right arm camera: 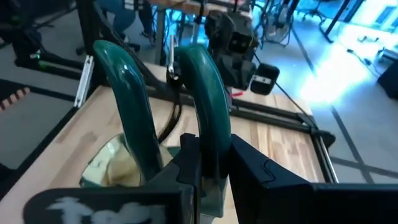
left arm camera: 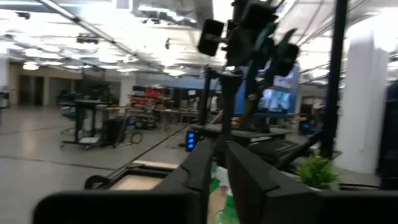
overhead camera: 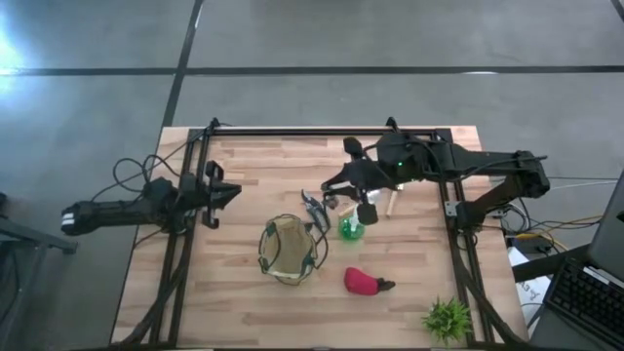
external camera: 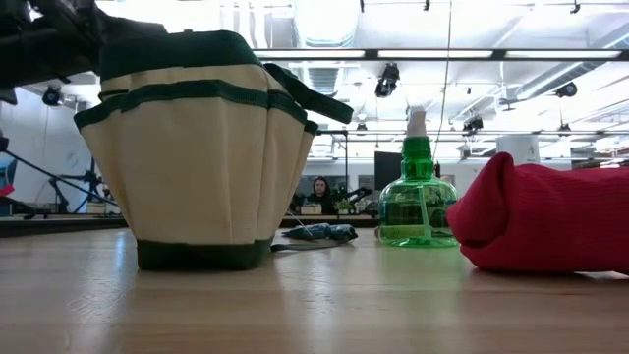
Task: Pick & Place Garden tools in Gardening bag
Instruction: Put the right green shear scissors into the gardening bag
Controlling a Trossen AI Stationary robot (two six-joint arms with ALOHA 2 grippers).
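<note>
The right gripper (right arm camera: 208, 162) is closed on the shears (right arm camera: 205, 93), its dark fingers clamped on one of the two handles. The handles are smooth, glossy teal loops that curve forward past the fingertips. From above, the right gripper (overhead camera: 329, 202) and the shears (overhead camera: 314, 208) sit just beside the gardening bag (overhead camera: 288, 249), on its far right side, close to the rim. The shears are clear of the table.

The gardening bag (external camera: 201, 157) is a round tub of pale tan fabric with outer pockets, a dark green rim, a dark green base band and soft loop handles. In the right wrist view its tan mouth (right arm camera: 115, 165) shows just beyond the teal handles.

A clear green plastic spray bottle (overhead camera: 351, 229) with a white nozzle stands just right of the bag. A soft, rounded red piece (overhead camera: 363, 282) with a dark end lies near the bag's front right. A wooden handle (overhead camera: 388, 202) lies beyond the bottle, under the right arm.

The left gripper (overhead camera: 210, 195) is moving well to the bag's left, holding nothing. It is slightly open. I cannot tell whether it is opening or closing.
</note>
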